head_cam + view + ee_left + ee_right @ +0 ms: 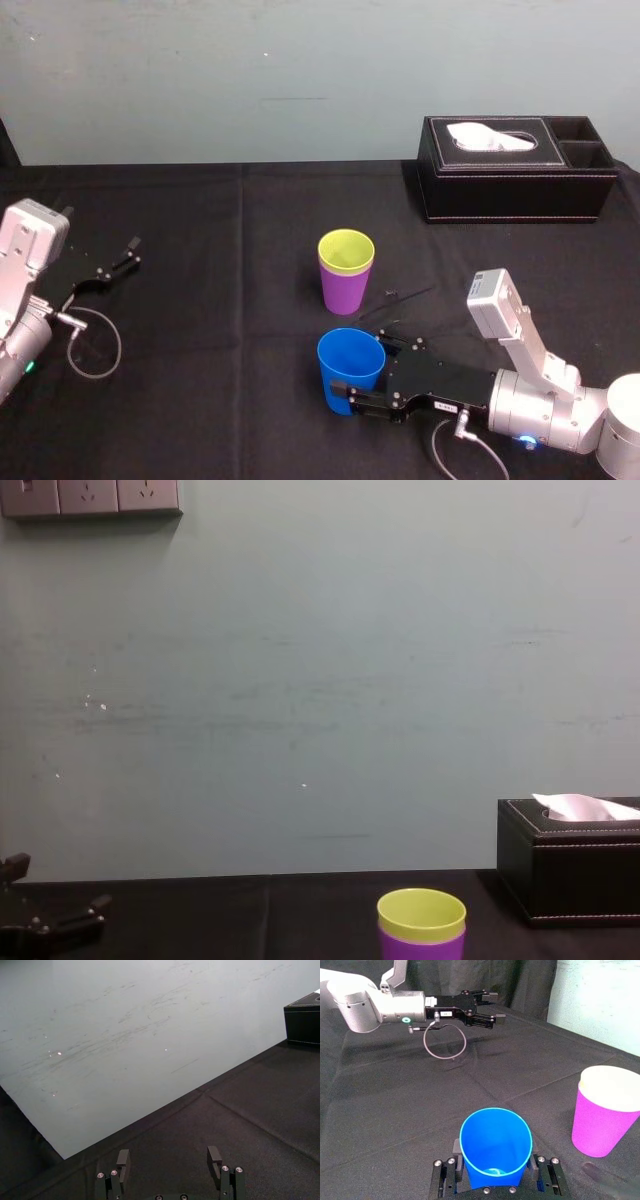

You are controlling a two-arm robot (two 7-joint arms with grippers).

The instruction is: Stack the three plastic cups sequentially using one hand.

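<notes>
A bright blue cup [350,365] stands upright on the black cloth near the front, and my right gripper [362,370] reaches in from the right with a finger on each side of it. In the right wrist view both fingers [454,1152] press against the walls of the blue cup [495,1145], so my right gripper [495,1162] is shut on it. Just behind it, the yellow-green cup [346,250] sits nested inside the purple cup [345,292]; the same pair shows as the yellow-green cup [421,915] in the purple cup [420,948]. My left gripper [118,262] rests at the far left, open and empty.
A black tissue box [515,170] stands at the back right of the table. A small dark scrap [392,294] lies just right of the purple cup. The left arm's cable loop [95,345] hangs in the air at the left.
</notes>
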